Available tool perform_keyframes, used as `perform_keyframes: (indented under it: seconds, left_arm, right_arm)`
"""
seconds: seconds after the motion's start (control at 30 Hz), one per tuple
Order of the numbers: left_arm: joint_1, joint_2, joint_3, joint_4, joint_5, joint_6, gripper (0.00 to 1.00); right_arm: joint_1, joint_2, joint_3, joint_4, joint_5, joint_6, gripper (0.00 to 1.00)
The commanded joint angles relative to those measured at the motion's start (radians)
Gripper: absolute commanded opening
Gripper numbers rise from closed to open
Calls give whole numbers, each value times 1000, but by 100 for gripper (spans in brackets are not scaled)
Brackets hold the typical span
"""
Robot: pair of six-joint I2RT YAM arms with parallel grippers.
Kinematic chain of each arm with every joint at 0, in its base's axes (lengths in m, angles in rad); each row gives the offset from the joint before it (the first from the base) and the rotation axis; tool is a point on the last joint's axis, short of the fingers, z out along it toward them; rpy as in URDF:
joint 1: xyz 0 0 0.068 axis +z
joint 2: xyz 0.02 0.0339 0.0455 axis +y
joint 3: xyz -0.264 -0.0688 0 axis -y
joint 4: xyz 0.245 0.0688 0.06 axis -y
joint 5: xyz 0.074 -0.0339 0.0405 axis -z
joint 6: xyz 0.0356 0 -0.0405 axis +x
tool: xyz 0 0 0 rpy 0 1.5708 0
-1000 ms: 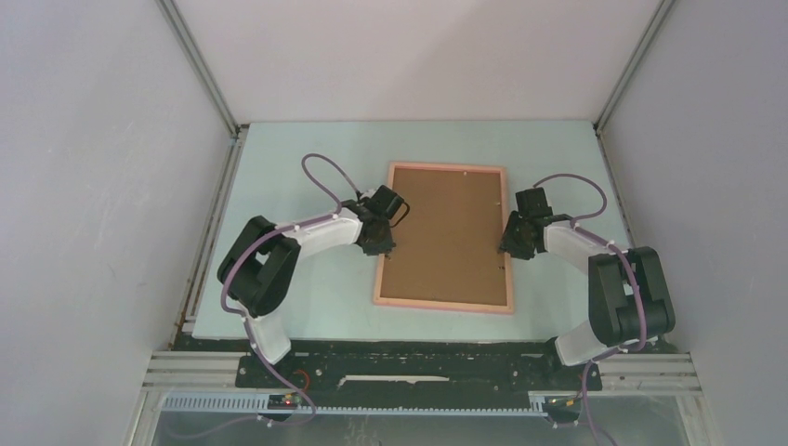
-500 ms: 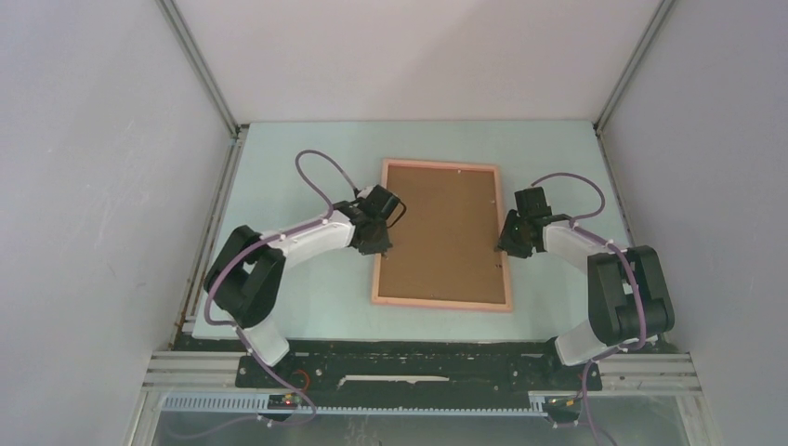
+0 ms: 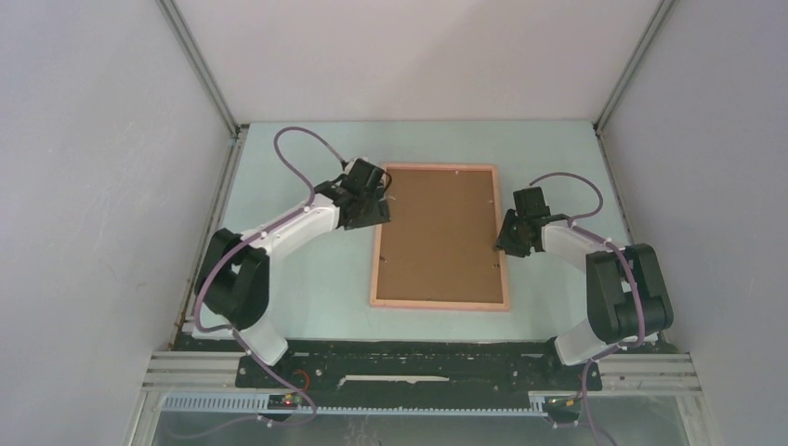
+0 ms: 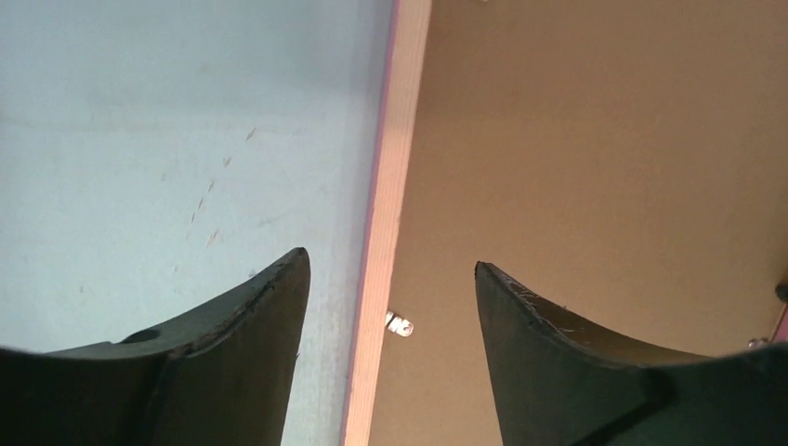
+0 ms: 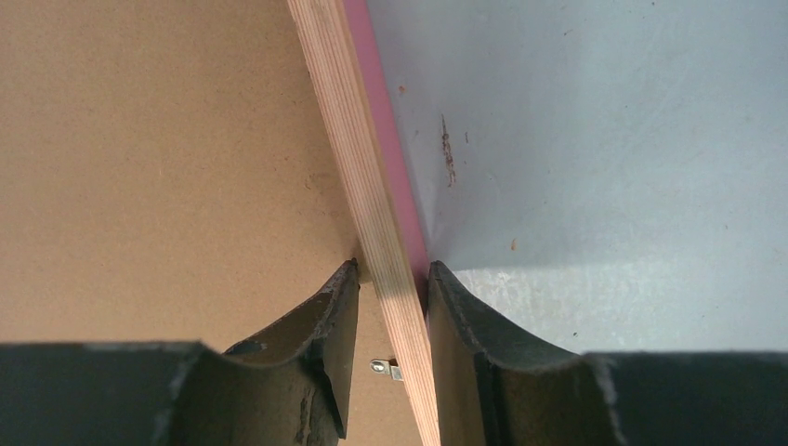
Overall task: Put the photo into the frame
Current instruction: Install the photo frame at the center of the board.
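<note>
Frame [image 3: 439, 305] lies flat, salmon rails around brown backing board [image 3: 441, 232].

The frame [image 5: 362, 177] rail is raw grained wood, painted pink outside. The backing board [image 5: 158, 139] is matt brown fibreboard, and the tabletop [image 5: 604, 139] is matt and scuffed.

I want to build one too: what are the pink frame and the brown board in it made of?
The frame looks like wood: pale striped grain on its rail, pink-painted side. The backing board is probably matte pressed fibreboard: flat brown, finely speckled.
</note>
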Motion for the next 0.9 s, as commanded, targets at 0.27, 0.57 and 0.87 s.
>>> perform_keyframes:
  seconds: [0.27,0.57,0.87]
  left_arm:
    - [42,374,479,-51,2,151,82]
    - [69,558,662,-124,-12,108,77]
    - [107,641,698,-120,19,61,67]
  right_arm:
    - [15,28,-12,-22,36,-23,39]
    - [17,33,-7,-24,35,-27,39]
    - [20,33,-6,-24,35,-28,39]
